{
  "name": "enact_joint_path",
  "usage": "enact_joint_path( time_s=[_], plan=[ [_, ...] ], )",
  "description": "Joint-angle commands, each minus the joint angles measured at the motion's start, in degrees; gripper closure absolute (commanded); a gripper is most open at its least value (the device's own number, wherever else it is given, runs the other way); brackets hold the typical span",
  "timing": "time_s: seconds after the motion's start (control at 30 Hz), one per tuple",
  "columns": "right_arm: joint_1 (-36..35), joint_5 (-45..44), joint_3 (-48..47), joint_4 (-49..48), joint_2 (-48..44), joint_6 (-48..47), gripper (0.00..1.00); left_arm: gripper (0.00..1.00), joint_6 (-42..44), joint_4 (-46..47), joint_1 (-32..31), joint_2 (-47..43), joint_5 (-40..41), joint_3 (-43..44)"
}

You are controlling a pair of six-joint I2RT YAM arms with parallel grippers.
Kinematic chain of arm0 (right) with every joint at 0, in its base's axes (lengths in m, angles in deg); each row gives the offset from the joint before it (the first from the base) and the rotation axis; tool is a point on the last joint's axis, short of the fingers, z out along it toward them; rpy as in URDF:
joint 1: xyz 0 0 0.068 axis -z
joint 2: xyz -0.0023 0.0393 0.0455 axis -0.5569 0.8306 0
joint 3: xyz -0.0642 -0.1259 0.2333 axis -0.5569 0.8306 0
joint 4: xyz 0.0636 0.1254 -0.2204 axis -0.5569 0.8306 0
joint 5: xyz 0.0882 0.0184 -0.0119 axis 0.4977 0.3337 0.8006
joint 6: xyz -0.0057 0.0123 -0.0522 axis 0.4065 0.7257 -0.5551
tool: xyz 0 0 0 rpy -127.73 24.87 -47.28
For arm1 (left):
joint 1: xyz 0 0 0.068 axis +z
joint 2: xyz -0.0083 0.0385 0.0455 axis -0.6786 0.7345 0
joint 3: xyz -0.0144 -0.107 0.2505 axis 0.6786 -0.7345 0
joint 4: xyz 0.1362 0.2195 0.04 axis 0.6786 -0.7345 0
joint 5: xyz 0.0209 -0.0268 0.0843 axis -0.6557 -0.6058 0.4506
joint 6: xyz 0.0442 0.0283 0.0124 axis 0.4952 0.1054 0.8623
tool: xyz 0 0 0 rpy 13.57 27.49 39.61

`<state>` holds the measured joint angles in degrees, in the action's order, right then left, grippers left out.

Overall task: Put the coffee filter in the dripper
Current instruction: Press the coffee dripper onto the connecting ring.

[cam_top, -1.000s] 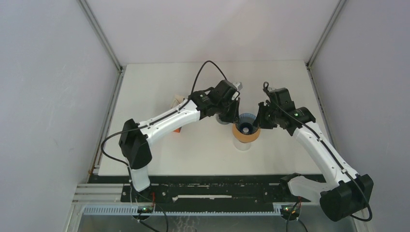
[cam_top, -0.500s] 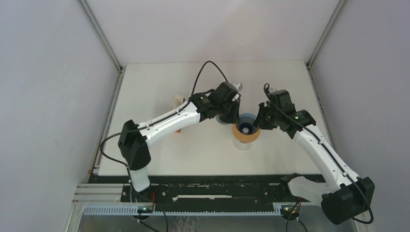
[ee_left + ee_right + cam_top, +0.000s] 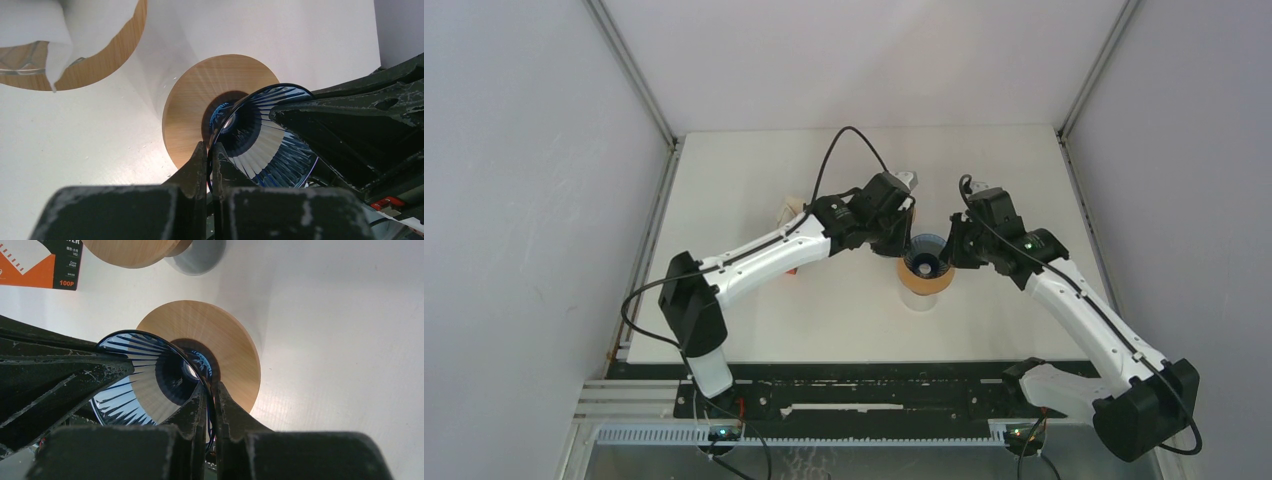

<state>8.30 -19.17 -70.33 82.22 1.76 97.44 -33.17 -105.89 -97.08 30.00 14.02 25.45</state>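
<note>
Dripper (image 3: 925, 262) seemingly sits atop stand (image 3: 227, 342), box (image 3: 37, 262) leftward.

Bright, even light from above; the white table (image 3: 310, 45) nearly washes out in wrist views. Shadows soft; bottom foreground slightly blurred.

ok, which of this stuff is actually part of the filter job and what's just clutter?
Job: dripper, rim pinched by left gripper and right gripper; white paper, probably the filter.
Clutter: orange filter pack; grey round thing; second wooden ring.
</note>
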Motion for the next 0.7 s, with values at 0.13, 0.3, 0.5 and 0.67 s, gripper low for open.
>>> enact_joint_path(
  time_s=[0.13, 0.3, 0.5, 0.67],
  plan=[
    [-2.16, 0.9, 3.02, 4.45, 5.64, -0.99, 1.0, 1.0, 4.38, -10.27, -1.69, 4.5, 3.04, -2.75],
    [-1.82, 0.14, 3.04, 4.61, 6.98, -1.23, 1.0, 1.0, 4.39, -10.36, -1.9, 4.16, 2.77, -2.71],
    [-2.07, -1.04, 2.99, 4.64, 6.69, -1.7, 1.0, 1.0, 4.51, -8.95, -1.82, 4.35, 1.16, -4.85],
    [-3.62, -3.21, 2.08, 4.79, 4.72, -1.78, 1.0, 1.0, 4.42, -6.46, -1.81, 3.65, 0.97, -8.75]
  ],
)
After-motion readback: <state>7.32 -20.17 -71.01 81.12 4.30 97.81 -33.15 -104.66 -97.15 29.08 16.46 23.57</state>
